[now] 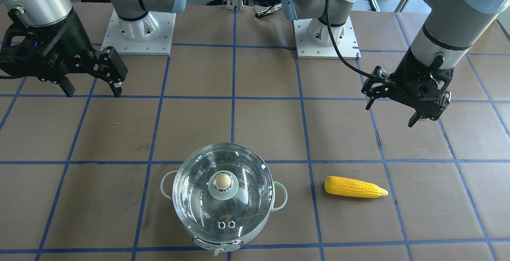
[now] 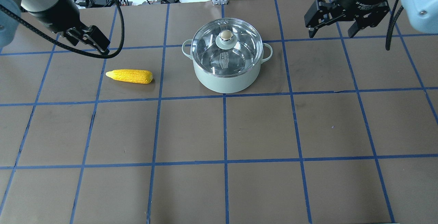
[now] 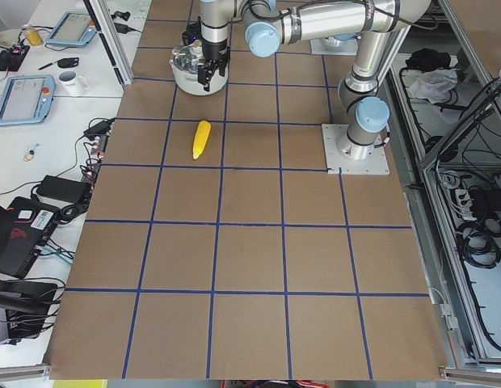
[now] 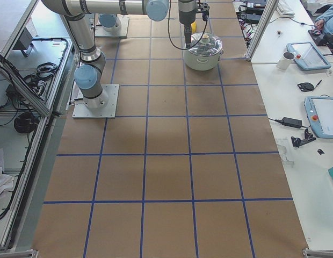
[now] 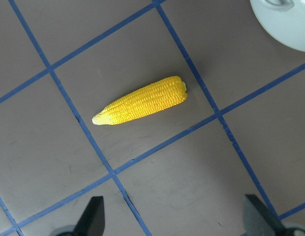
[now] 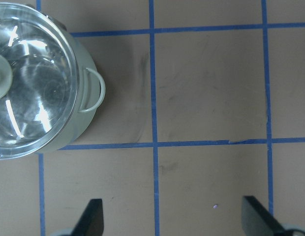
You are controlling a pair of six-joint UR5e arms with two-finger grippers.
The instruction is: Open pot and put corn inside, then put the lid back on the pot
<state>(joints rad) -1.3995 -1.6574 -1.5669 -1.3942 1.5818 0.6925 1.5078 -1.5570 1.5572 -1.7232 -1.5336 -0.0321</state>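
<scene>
Lidded, the mint-green pot (image 1: 261, 228) stands nearest on the brown counter (image 1: 271, 129), its glass lid (image 1: 223, 189) seated on the rim. Off to the left arm's side, apart from the pot, lies the yellow corn (image 1: 354, 187). Farther back, the left claw (image 1: 391, 114) and right claw (image 1: 95, 93) hang spread wide, gripping nothing.

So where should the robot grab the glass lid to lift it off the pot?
Probably by the cream ball knob at the centre of the lid, coming straight down from above. The knob stands up proud and looks small enough to pinch, while the glass dome is wide and smooth and sits flat on the pot.
</scene>
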